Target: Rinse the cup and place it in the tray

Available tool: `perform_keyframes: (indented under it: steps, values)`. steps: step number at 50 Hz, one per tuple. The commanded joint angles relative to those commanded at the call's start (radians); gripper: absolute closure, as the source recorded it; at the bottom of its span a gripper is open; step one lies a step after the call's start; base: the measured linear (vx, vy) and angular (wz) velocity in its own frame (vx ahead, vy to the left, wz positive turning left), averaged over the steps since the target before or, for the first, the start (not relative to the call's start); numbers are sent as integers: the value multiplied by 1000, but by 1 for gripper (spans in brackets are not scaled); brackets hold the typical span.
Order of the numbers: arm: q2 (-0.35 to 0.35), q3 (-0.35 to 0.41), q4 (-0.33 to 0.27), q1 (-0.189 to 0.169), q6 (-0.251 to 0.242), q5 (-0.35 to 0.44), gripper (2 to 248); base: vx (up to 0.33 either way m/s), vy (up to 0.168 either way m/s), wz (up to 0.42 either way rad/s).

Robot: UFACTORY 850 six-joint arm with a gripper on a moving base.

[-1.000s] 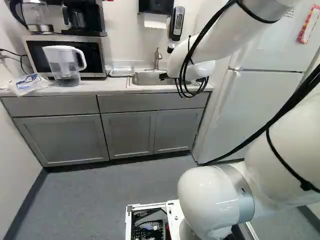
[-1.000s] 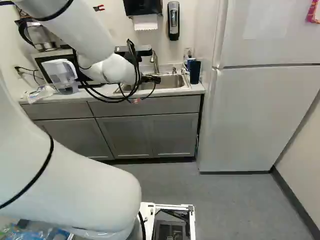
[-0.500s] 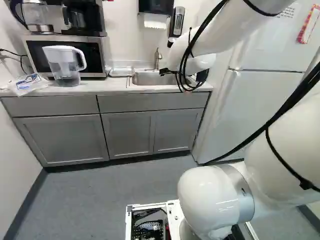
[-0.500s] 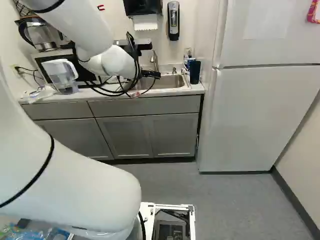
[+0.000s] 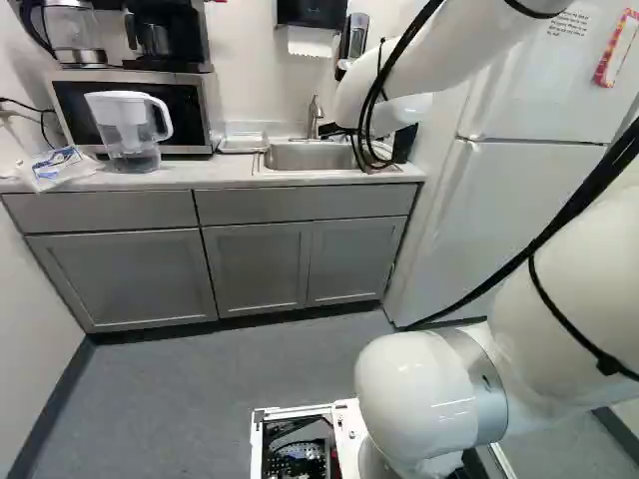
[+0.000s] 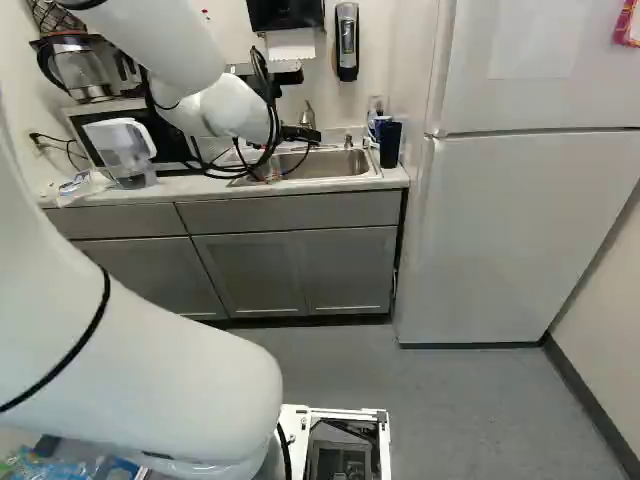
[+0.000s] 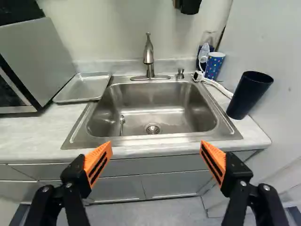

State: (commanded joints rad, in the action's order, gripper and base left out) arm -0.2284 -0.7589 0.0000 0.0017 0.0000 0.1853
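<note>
In the right base view my gripper [image 6: 301, 134] is in front of the faucet, above the sink [image 6: 342, 166]. The wrist view shows the gripper [image 7: 156, 146] open, orange pads wide apart and nothing between them, with the sink basin [image 7: 153, 110] ahead. A dark blue tumbler [image 7: 249, 95] stands on the counter beside the sink, on the fridge side. Behind it is a blue patterned cup [image 7: 215, 65] near the wall. A shallow metal tray [image 7: 87, 87] lies on the counter at the sink's other side, by the microwave; nothing shows in it.
The faucet [image 7: 149, 55] rises behind the basin. A spoon-like utensil [image 7: 122, 125] lies in the basin near the drain. A water pitcher [image 5: 128, 130] stands before the microwave [image 5: 75, 108]. The fridge [image 6: 520, 235] borders the counter. A paper towel dispenser [image 6: 286, 16] hangs above.
My arm's wrist and gripper have risen in both base views, from over the basin to about the faucet's height. The base, tumbler and pitcher have stayed in place.
</note>
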Motion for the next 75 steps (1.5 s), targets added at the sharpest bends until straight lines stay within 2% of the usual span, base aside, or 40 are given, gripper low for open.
perform_keyframes:
  steps: [75]
  values:
    - [55,-207,0,0,0,-43,3,0,0,0]
